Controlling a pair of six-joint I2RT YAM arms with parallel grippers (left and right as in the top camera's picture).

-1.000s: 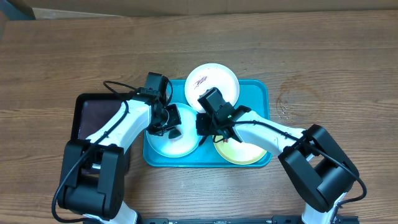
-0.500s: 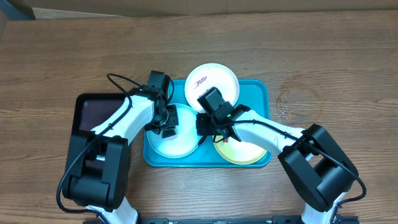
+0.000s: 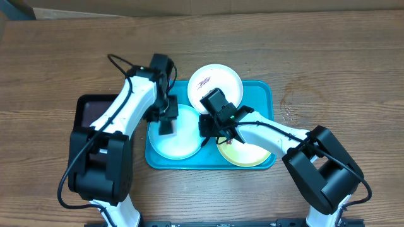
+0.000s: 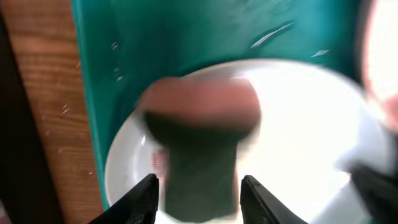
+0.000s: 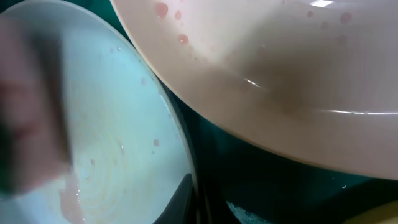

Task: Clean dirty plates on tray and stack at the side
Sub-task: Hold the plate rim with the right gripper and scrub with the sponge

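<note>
The turquoise tray (image 3: 262,94) holds three plates. The pale blue plate (image 3: 183,142) lies at its left. The white plate (image 3: 218,79) with a brown smear sits at the far side, overhanging the rim. The yellow-green plate (image 3: 246,154) lies at the right, partly under my right arm. My left gripper (image 3: 165,123) is opening around a pink and green sponge (image 4: 199,143) over the pale blue plate's (image 4: 298,124) far left part. My right gripper (image 3: 205,129) pinches that plate's right rim (image 5: 189,168), below the white plate (image 5: 280,56).
A smaller dark tray (image 3: 95,113) lies left of the turquoise tray, under my left arm. Bare wooden table (image 3: 328,69) lies to the right and beyond. The turquoise tray's left rim (image 4: 84,93) is close to the sponge.
My left gripper has moved the sponge from the middle of the pale blue plate toward its far left edge. The right arm and all three plates have not moved.
</note>
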